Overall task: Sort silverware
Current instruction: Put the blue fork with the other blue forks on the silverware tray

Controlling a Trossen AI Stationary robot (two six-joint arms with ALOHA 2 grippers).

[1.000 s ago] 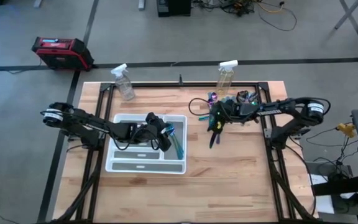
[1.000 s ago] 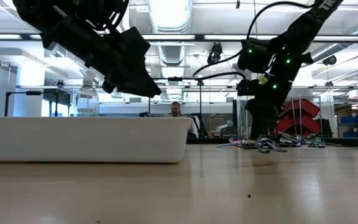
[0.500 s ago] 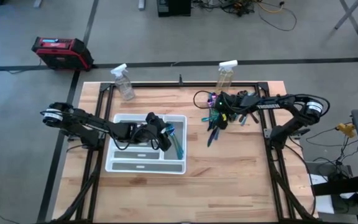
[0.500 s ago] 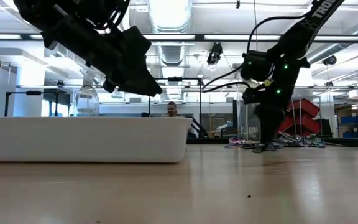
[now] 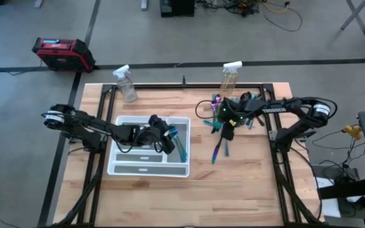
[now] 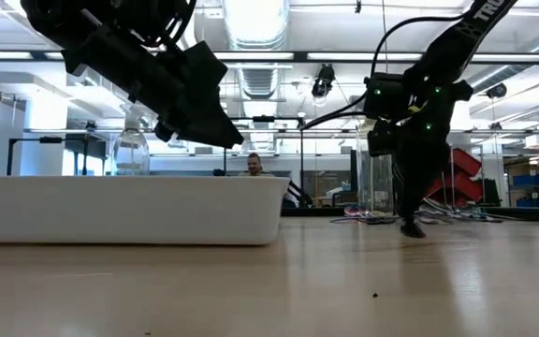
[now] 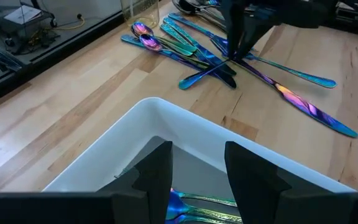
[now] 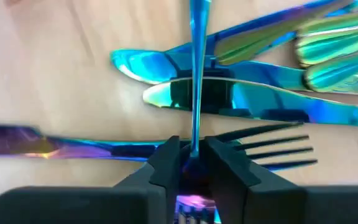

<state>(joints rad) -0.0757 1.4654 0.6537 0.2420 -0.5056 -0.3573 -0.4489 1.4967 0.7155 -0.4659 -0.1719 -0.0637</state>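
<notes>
From above I saw a pale plank table (image 5: 189,183) inside a black frame. The white, smooth-walled tray (image 5: 122,170) sat at its left with teal silverware lying in its right slot. The left gripper (image 5: 170,140) hung over that slot. The right gripper (image 5: 227,131) was down on the loose silverware (image 5: 219,147) spread right of the tray. Two clear spray bottles (image 5: 126,83) stood at the far edge, and a red case (image 5: 62,52) lay on the floor; I could read no writing on it.

At table height the tray (image 6: 129,211) was a plain matte wall, and the right gripper (image 6: 410,223) reached the wood beside the heap (image 6: 382,216).

Through the left wrist camera the left gripper (image 7: 197,168) stood with its blunt dark fingers (image 7: 155,171) well apart and nothing between them, over the tray rim (image 7: 185,127). Slim glossy spoons, forks and knives (image 7: 229,59) fanned across the planks beyond.

Through the right wrist camera the right gripper (image 8: 192,158) was narrowed onto a thin blue handle (image 8: 196,81) crossing flat mirror-bright knives (image 8: 241,99) and a fork (image 8: 272,146).
</notes>
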